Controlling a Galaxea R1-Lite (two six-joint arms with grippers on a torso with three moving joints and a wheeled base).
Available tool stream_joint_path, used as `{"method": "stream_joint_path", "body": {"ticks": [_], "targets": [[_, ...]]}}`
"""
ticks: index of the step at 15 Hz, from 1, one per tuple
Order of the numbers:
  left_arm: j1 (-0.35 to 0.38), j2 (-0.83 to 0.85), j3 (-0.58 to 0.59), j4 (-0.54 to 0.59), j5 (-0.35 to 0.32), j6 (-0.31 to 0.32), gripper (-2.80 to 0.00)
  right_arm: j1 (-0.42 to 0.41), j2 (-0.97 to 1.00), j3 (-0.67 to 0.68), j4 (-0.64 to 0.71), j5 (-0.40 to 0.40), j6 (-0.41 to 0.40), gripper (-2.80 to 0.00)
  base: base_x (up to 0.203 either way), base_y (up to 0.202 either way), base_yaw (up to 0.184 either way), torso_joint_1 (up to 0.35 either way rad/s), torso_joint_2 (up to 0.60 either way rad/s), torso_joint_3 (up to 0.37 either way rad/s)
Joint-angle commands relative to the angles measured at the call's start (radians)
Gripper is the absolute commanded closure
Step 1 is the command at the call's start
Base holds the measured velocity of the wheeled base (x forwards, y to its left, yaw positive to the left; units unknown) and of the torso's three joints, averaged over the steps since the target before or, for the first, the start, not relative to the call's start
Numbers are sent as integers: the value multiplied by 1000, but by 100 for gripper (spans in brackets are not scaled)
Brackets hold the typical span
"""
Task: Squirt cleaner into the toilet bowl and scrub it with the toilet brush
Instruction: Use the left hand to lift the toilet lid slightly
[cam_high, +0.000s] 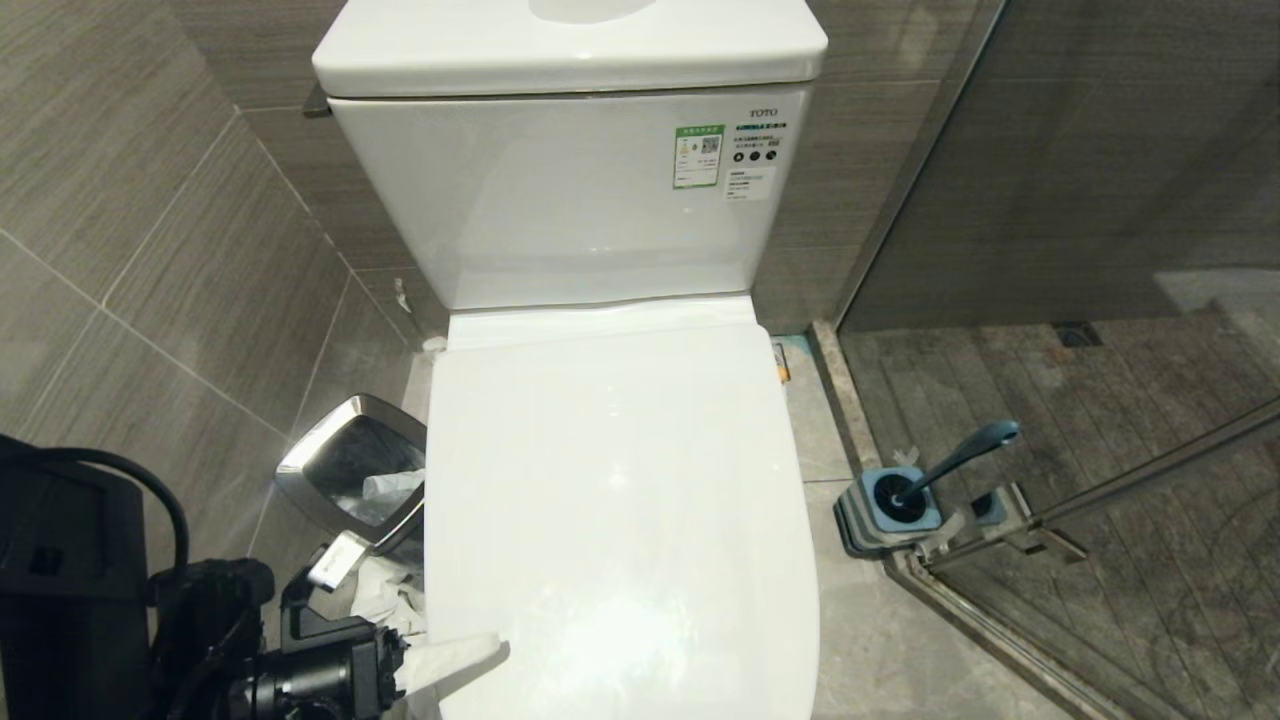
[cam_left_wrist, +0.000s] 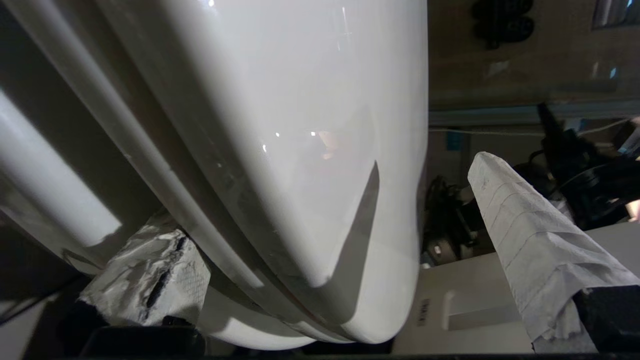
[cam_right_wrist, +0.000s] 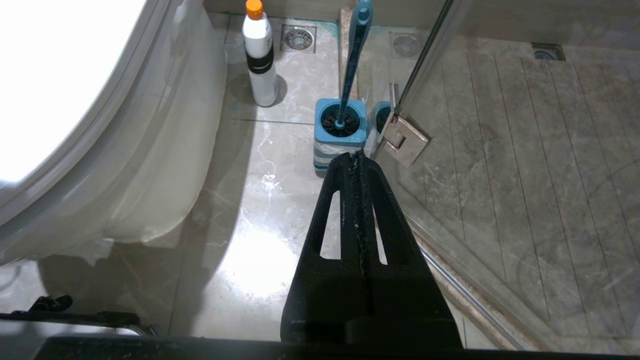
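- The toilet bowl was hidden under the closed lid (cam_high: 620, 500), so no cleaner was in it yet.
- The brush (cam_high: 960, 455) stood in its holder (cam_high: 885, 510) on the floor to the right, beside the glass door; a bottle (cam_right_wrist: 260, 55) stood nearby.
- The left gripper (cam_high: 440, 640), fingers (cam_left_wrist: 530, 240) paper-wrapped and spread wide, straddled the lid's front-left edge, gripping nothing.
- The right gripper (cam_right_wrist: 357, 160) was closed and empty.
- Judged step: opening the toilet; next, lifting the lid.

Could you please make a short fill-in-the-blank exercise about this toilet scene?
1. The toilet lid is ____.
2. The toilet brush stands in its ____.
3. The left gripper, fingers wrapped in paper, is ____ at the lid's front edge.
4. The white bottle has an ____ cap.

Missing words: closed; holder; open; orange
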Motion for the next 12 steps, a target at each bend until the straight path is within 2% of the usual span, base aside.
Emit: {"method": "stream_joint_path", "body": {"ticks": [1, 3, 7, 12], "targets": [[0, -101, -14, -21, -22, -117, -280, 0, 2, 0, 1, 0, -1, 0, 0, 0, 0, 0, 0, 0], [0, -145, -29, -21, -23, -197, -280, 0, 2, 0, 0, 0, -1, 0, 0, 0, 0, 0, 0, 0], [-1, -175, -31, -21, -26, -216, -280, 0, 1, 0, 0, 0, -1, 0, 0, 0, 0, 0, 0, 0], [-12, -227, -43, -21, -51, -349, -280, 0, 1, 0, 0, 0, -1, 0, 0, 0, 0, 0, 0, 0]]}}
